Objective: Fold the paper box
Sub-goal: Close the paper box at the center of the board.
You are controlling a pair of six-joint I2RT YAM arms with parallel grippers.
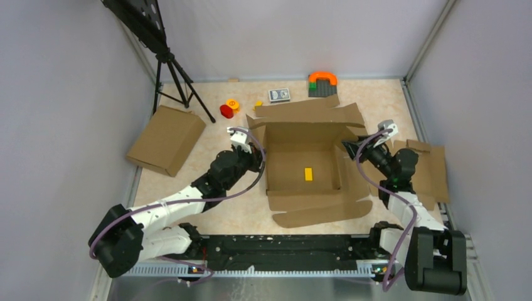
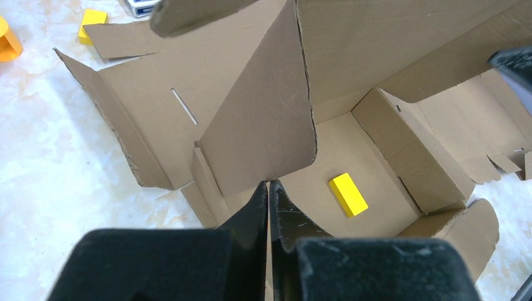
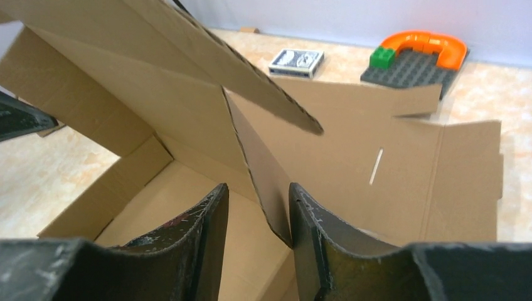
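Overhead view gives you the full layout. The paper box [image 1: 301,157] sits mid-bench [image 1: 213,213] btwn the 2 arms, side walls partly raised, front flap lying flat, back flap raised. Only this view shows the plain cardboard slab [image 1: 166,139] far L, the tripod [image 1: 177,78] behind it, a red cylinder [image 1: 226,111] and another cardboard piece [image 1: 433,169] under the R arm.

L wrist view: L end effector [image 2: 268,186] has its fingers pressed together, tips right at the lower edge of an upright flap on the box's L side. You can't tell if any cardboard is pinched. This view shows the yellow block [image 2: 348,194] up close on the box floor. R wrist view doesn't catch it.

R wrist view: R end effector [image 3: 258,188] has its fingers apart w/ a raised flap edge standing btwn them, nearer the finger on the view's right. Beyond the box you get the card pack [image 3: 297,63] and the grey studded plate [image 3: 414,69] w/ an orange arch, clearer than from overhead.

Count:
- 1 box
- 1 yellow block inside
- 1 small yellow piece [image 1: 258,103] outside
- 1 slab
- 1 card pack
- 1 studded plate
- 1 tripod
- 1 slit seen per wrist view
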